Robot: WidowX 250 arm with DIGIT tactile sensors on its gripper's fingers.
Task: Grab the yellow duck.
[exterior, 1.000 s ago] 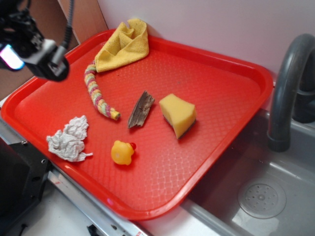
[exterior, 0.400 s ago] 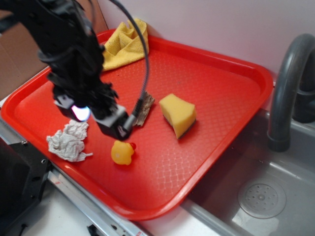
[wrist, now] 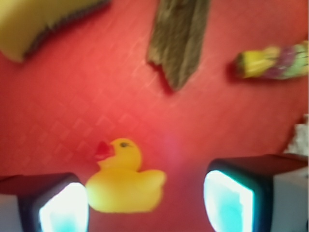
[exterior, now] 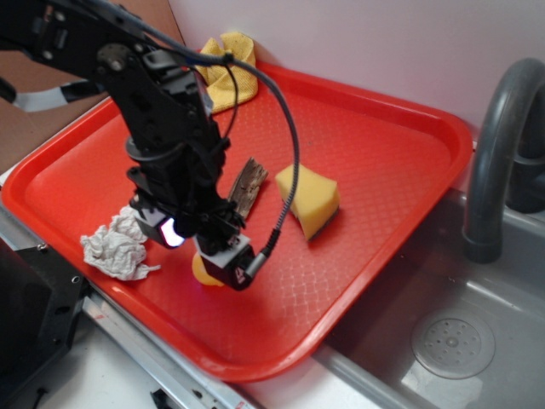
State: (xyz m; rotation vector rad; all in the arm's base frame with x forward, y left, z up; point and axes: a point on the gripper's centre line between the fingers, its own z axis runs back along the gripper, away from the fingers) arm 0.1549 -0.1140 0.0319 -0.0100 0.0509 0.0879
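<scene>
Open-jawed, the gripper [wrist: 145, 198] fills the bottom of the wrist view, its two glowing pads standing wide apart, one at 7 o'clock and one at 5 o'clock. Between them, closer to the 7 o'clock pad, the yellow duck [wrist: 124, 181] lies on its side on the red tray [wrist: 72, 106], its red beak pointing toward 10 o'clock. Whether the nearer pad touches the duck's side cannot be told through the blur. At 12 o'clock lies a brown piece of bark [wrist: 178, 41]; at 10 o'clock the edge of the yellow sponge [wrist: 34, 24] shows; at 2 o'clock an end of the striped rope toy [wrist: 273, 63] is visible, blurred

From the exterior view, the black arm reaches down from 10 o'clock over the red tray [exterior: 375, 162], and the gripper [exterior: 213, 256] hangs low directly above the yellow duck [exterior: 203, 271], of which only a sliver shows beneath the wrist housing. Just at 9 o'clock of the gripper lies a crumpled white paper ball [exterior: 115, 247]. The piece of bark [exterior: 247, 186] lies at 1 o'clock of the gripper, and the yellow sponge [exterior: 308, 198] beyond it at 2 o'clock. A folded yellow cloth [exterior: 230, 72] rests at the tray's far corner, at 12 o'clock. A grey sink [exterior: 460, 324] with a dark faucet [exterior: 498, 145] adjoins the tray at 3 o'clock
</scene>
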